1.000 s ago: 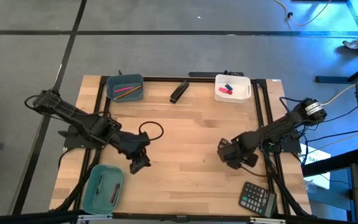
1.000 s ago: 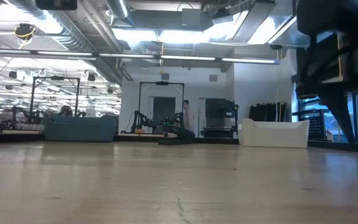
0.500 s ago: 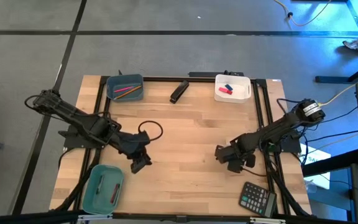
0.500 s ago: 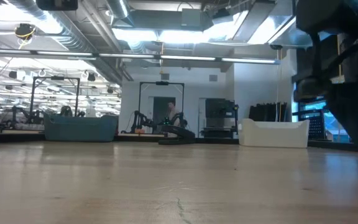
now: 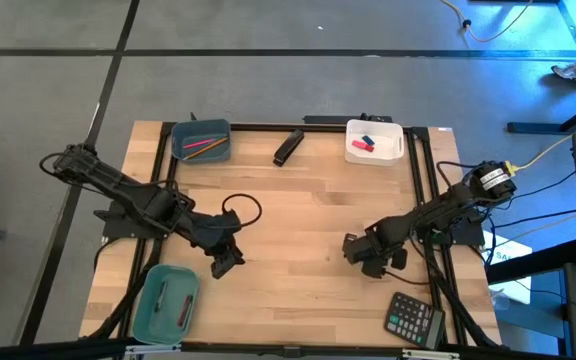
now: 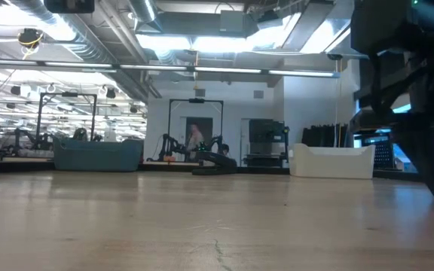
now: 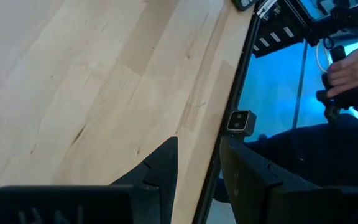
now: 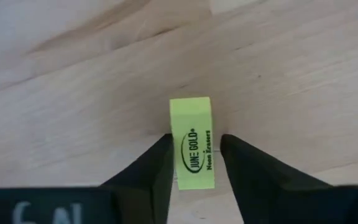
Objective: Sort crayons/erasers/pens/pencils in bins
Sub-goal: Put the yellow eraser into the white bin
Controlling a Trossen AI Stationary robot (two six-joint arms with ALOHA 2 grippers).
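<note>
On wood table (image 5: 298,210): R arm down on a yellow-green eraser, L arm parked.

Biggest first: table w/ black frame; R arm low over it, L held higher. L gripper (image 5: 226,263) sits near teal bin (image 5: 166,303), fingers (image 7: 160,168) a narrow gap apart, nothing btwn them. R gripper (image 5: 360,252) at table's right-centre, fingers (image 8: 154,165) astride the yellow-green eraser (image 8: 192,151), just beside both its sides; contact can't be told. Eraser lies flat on wood. Blue-grey bin (image 5: 201,141) far-left holds pencils (image 5: 204,146); white bin (image 5: 375,141) far-right holds blue + pink erasers (image 5: 363,143). Calculator (image 5: 414,319) near corner; black stapler-like thing (image 5: 287,147) btwn far bins.
</note>
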